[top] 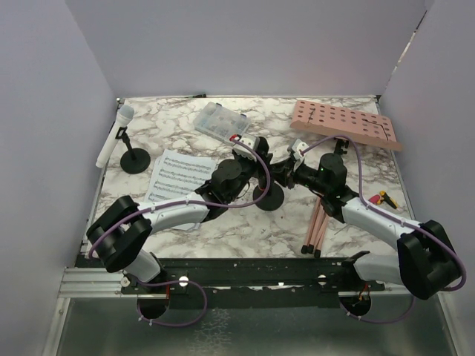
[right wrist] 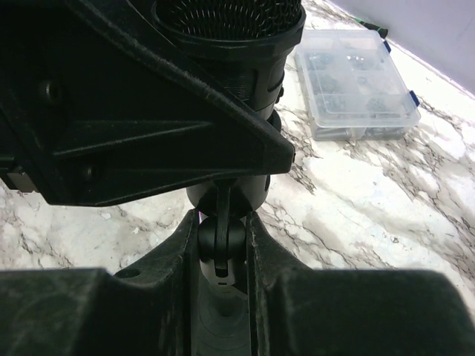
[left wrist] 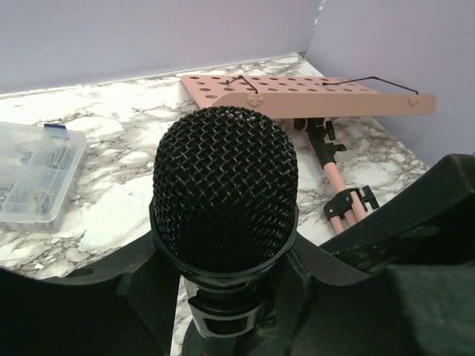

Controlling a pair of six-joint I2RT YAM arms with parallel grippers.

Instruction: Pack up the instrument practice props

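Note:
My left gripper [left wrist: 226,276] is shut on the black microphone [left wrist: 225,189], just under its mesh head. The mic stands in a black round-based holder [top: 269,197] at the table's middle. My right gripper [right wrist: 220,239] is shut on that holder's stem joint [right wrist: 220,222], right below the left gripper. The white microphone [top: 115,133] stands in the second holder [top: 136,161] at the far left. White sheet-music pages [top: 178,179] lie beside the left arm. The pink perforated board [top: 345,124] lies at the back right, and its pink tripod legs [top: 319,222] lie under the right arm.
A clear plastic parts box [top: 220,122] sits at the back centre; it also shows in the right wrist view [right wrist: 360,85]. A small yellow and red item [top: 386,199] lies near the right edge. Purple walls enclose the marble table [top: 185,111].

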